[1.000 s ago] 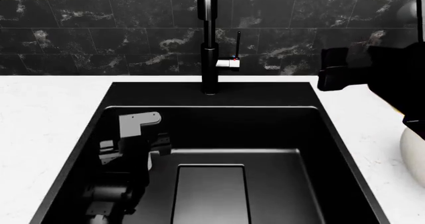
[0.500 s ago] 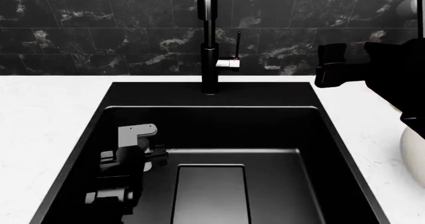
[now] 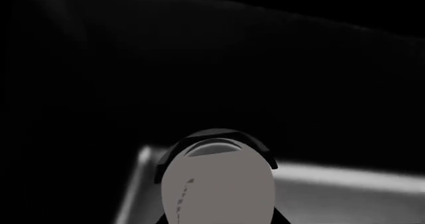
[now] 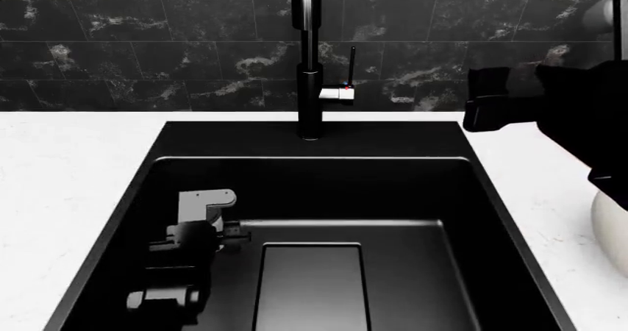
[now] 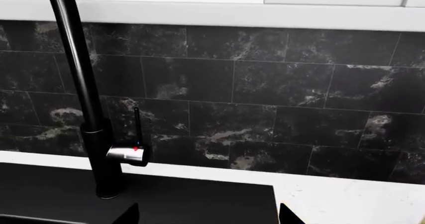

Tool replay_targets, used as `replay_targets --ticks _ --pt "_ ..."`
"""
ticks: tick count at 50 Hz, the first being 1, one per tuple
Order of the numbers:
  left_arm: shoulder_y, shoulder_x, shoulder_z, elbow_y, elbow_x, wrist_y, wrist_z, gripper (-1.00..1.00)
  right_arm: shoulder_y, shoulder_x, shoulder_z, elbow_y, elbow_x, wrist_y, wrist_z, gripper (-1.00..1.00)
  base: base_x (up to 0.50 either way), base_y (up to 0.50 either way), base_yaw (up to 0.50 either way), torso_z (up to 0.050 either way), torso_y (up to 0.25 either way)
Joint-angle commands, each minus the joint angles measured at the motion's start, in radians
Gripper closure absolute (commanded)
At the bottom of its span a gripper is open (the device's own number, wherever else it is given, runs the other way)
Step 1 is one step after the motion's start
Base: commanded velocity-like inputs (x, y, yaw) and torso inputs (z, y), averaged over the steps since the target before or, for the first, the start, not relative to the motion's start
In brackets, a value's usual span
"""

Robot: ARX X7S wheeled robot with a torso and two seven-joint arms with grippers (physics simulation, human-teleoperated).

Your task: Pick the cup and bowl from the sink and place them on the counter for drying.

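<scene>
A black sink (image 4: 314, 221) is sitting in a white speckled tabletop (image 4: 69, 169), with a tall black faucet (image 4: 310, 59) rising at its back against black marble wall tiles (image 4: 147, 51).

The left tool (image 4: 231, 232) is reaching deep into the left side of the basin. In the left wrist view, the cup (image 3: 218, 184), cream with a dark rim, is filling the space right at that tool, but its fingers are lost in the darkness, so I cannot tell whether it is gripping the cup or how wide it is standing.

The right tool (image 5: 207, 215) is hanging above the tabletop to the right of the sink, its two finger tips apart with nothing between them.

The bowl (image 4: 610, 224) is showing as a pale curve at the right edge, apparently already on the tabletop.

The likely risk: if the grip on the cup is shallow, the cup may be slipping free during lifting, or clipping the basin wall close beside the arm.
</scene>
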Motion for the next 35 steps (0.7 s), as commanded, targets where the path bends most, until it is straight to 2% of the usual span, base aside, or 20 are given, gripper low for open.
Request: replay_targets --ticks 1,8,17,26,35 --pt "0.186 -0.026 -0.023 0.473 -0.025 -0.21 -0.031 1.0 -0.01 -0.003 0.002 -0.003 -0.014 -0.009 -0.012 -1.0 0.0 0.0 0.0 0.0 0.0" --pt "0.287 -0.037 0.016 0.889 -0.043 -0.494 -0.074 1.0 -0.008 0.004 0.006 -0.004 -0.002 -0.008 -0.005 -1.0 0.0 0.0 0.0 0.0 0.0" --pt "0.332 -0.068 0.028 1.23 -0.081 -0.748 -0.101 1.0 -0.021 -0.002 -0.001 0.001 -0.023 -0.025 -0.021 -1.0 0.0 0.0 0.0 0.0 0.0" --pt "0.297 -0.096 -0.001 1.495 -0.187 -1.045 -0.067 1.0 -0.034 0.001 -0.001 -0.001 -0.016 -0.03 -0.024 -1.0 0.0 0.0 0.0 0.0 0.0" --pt "0.155 -0.124 -0.097 1.584 -0.26 -1.271 -0.045 1.0 -0.007 0.007 -0.001 0.01 -0.007 -0.025 -0.021 -1.0 0.0 0.0 0.0 0.0 0.0"
